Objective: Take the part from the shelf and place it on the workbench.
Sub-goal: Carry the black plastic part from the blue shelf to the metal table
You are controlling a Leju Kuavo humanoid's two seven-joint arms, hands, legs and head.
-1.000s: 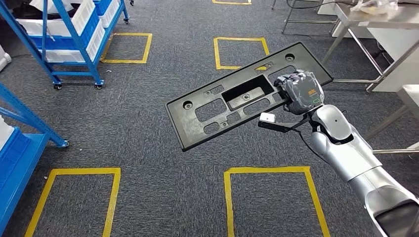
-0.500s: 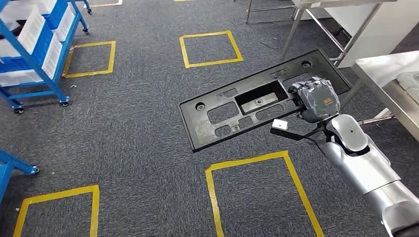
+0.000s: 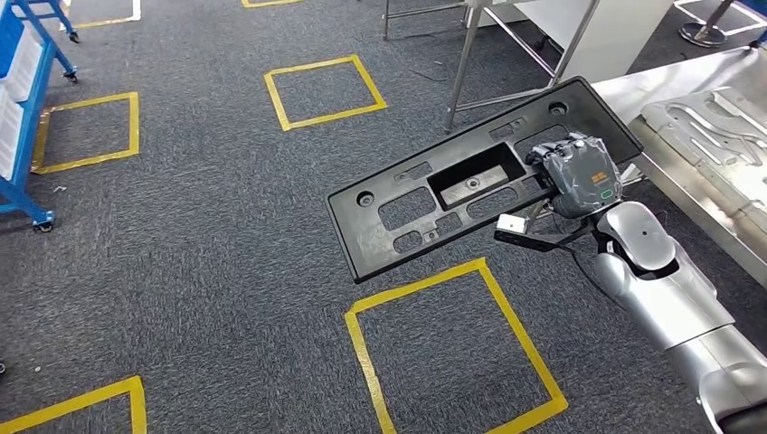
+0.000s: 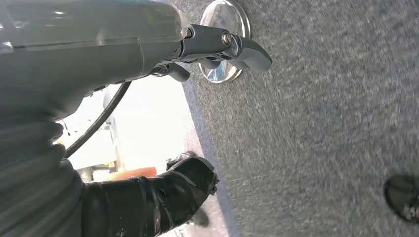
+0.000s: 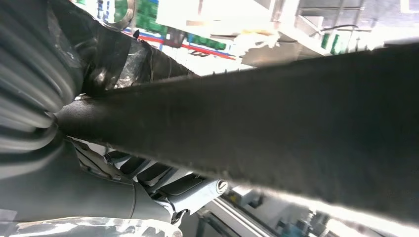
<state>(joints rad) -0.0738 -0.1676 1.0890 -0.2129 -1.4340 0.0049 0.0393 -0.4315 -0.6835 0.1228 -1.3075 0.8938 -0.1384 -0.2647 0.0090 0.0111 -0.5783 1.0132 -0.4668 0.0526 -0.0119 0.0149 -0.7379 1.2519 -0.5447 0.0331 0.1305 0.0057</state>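
My right hand [image 3: 576,174] grips the long black part [image 3: 452,190] near its far end and holds it flat in the air over the grey carpet [image 3: 199,226]. The shiny workbench [image 3: 696,136] is just beside it. My left hand [image 4: 163,192] is open.

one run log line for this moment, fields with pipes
phase: carrying | right robot hand: grips black part near one end | workbench: at right, grey part on it | placed: no

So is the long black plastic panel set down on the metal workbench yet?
No. The right hand holds the panel above carpet.
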